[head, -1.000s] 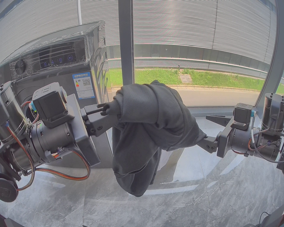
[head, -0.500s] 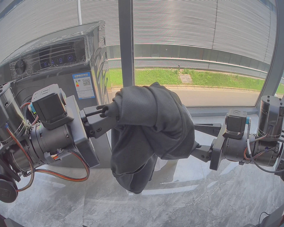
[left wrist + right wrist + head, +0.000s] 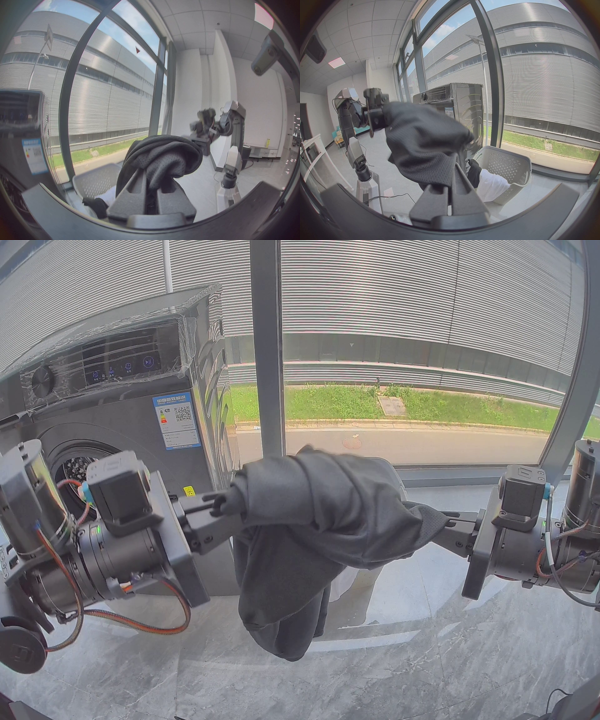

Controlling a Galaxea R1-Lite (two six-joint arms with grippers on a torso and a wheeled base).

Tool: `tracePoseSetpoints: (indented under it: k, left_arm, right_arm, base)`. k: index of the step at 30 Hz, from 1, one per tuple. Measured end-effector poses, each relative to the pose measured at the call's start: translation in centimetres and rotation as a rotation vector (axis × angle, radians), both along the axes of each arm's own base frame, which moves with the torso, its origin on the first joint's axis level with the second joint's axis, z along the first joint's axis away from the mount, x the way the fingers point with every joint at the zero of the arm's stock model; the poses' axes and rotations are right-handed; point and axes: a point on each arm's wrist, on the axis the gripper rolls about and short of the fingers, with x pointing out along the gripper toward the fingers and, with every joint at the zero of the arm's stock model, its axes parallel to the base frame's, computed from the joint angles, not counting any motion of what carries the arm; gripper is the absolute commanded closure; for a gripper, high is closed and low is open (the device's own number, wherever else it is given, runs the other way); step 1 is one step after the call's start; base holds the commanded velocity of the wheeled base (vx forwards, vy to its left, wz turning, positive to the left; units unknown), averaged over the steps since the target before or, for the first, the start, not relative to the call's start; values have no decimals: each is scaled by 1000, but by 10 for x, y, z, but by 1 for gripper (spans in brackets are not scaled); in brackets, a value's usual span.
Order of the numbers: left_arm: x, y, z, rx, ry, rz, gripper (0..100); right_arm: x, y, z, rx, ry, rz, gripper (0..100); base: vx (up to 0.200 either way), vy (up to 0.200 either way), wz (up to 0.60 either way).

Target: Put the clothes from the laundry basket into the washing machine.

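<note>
Window (image 3: 406, 334) behind, garment (image 3: 312, 521) spans left hand (image 3: 219, 505) to right hand (image 3: 447, 522), screening laundry basket (image 3: 507, 165).

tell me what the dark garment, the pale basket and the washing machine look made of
The dark grey garment: seemingly knit mesh, matte, dotted with tiny holes. The pale perforated laundry basket: likely moulded plastic, rigid punched walls. The grey washing machine: probably painted metal, satin sheen, clear film wrapping its top.
</note>
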Motion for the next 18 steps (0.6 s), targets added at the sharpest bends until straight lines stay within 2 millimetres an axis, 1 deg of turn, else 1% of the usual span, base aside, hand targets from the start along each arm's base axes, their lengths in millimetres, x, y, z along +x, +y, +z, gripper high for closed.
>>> tracePoseSetpoints:
  k: [1,6,7,9,15,18]
  left_arm:
    - [0,3,-9,20,27,8,100]
    - [-6,12,-43,97,125,-6,100]
    - [-8,14,-49,112,138,-21,0]
    - [-10,18,-56,132,149,-36,0]
    - [-9,23,-61,147,159,-24,0]
    - [-13,26,-70,165,188,-25,0]
  right_arm:
    - [-1,-1,2,6,-5,0,100]
    - [-6,-5,7,22,-22,-2,100]
    - [-7,-6,8,25,-24,-3,100]
    - [-8,-8,9,32,-29,-4,100]
    - [-10,-10,12,43,-37,-7,100]
    - [-11,-11,13,45,-39,-8,100]
  base:
    - [0,0,0]
    - [0,0,0]
    - [0,0,0]
    - [0,0,0]
    - [0,0,0]
    - [0,0,0]
